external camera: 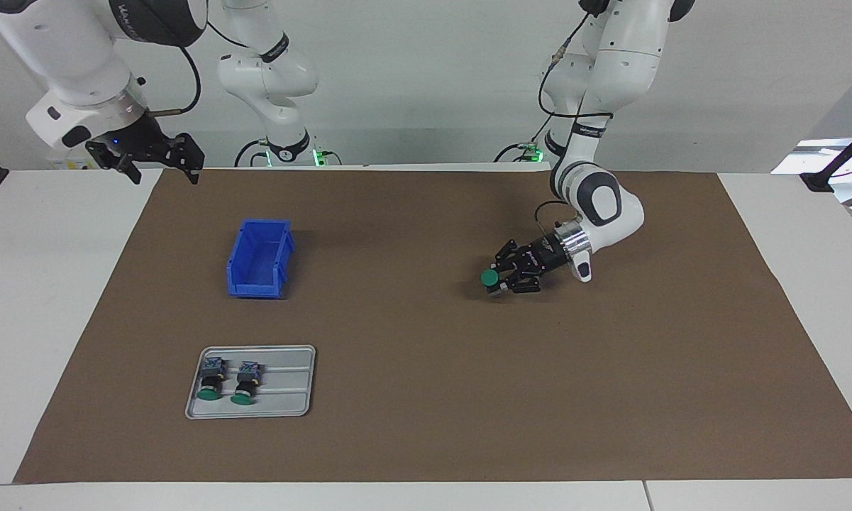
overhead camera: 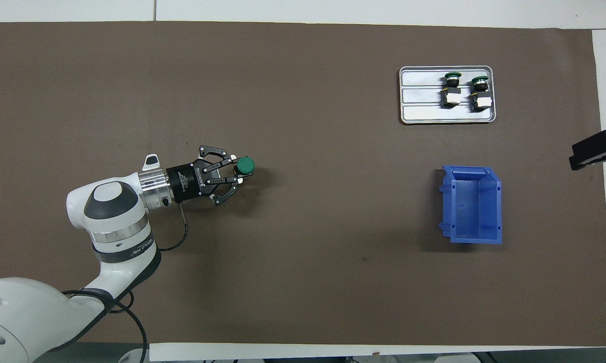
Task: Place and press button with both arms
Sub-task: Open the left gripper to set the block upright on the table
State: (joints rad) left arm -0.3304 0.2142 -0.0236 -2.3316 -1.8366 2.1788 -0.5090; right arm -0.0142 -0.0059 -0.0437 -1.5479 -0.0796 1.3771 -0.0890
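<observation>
Tray (external camera: 305, 376) with two buttons, left hand (external camera: 502, 278) clamping button (external camera: 490, 277) — low over mat

Left hand (external camera: 505, 278) low, clamped; right hand (external camera: 157, 157) raised, open, waiting.

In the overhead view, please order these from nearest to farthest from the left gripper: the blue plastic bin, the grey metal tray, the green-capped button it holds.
1. Green-capped push-button: held in the left gripper.
2. Grey metal tray: toward the right arm's end.
3. Blue plastic bin: nearly as far as the tray; too close to call.
</observation>
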